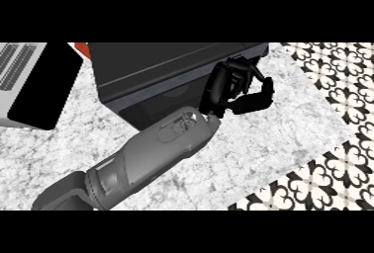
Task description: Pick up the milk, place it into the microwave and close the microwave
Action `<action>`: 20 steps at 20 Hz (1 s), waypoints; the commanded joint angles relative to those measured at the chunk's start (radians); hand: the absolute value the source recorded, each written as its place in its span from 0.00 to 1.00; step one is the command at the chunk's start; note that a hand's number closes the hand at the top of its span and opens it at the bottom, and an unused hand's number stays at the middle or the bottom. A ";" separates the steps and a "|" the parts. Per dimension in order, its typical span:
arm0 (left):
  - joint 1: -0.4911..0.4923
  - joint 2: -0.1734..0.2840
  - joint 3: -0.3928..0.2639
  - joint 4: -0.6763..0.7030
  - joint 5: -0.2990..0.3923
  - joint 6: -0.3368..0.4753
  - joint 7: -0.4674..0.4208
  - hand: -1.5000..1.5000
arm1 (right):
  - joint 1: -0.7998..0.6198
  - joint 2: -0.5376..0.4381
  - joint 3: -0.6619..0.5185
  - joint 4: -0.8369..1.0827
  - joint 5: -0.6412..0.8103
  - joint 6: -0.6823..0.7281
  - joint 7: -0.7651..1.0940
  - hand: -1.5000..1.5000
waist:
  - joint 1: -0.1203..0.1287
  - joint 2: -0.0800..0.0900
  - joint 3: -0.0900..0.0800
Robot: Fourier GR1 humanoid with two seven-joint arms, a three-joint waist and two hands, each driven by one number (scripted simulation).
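1. The robot's left hand (235,88) hangs at about 1 o'clock from the view's centre, against the front right corner of the dark microwave (168,62). Its fingers (264,85) and thumb are curled toward each other, and only bare counter shows in the gap between them.
2. The grey forearm (150,153) runs up from 7 o'clock across the marbled counter (292,128).
3. A separate grey appliance stands at 10 o'clock, its black side facing the box.
4. The milk cannot be picked out for certain; a small red and white shape (82,48) shows at 11 o'clock, between that appliance and the box, mostly hidden.
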 commanded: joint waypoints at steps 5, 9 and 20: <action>0.025 0.045 0.034 0.170 0.049 0.023 0.000 1.00 | 0.013 -0.032 -0.063 -0.001 -0.038 -0.016 0.007 0.00 | 0.062 -0.001 -0.006; 0.042 0.074 0.010 0.185 0.076 -0.027 -0.011 1.00 | 0.036 -0.039 -0.086 0.004 -0.048 -0.016 0.010 0.00 | 0.091 0.006 -0.007; 0.042 0.102 -0.019 0.199 0.135 -0.072 -0.044 0.00 | 0.084 -0.059 -0.135 -0.006 -0.086 -0.022 0.031 0.00 | 0.146 0.003 -0.007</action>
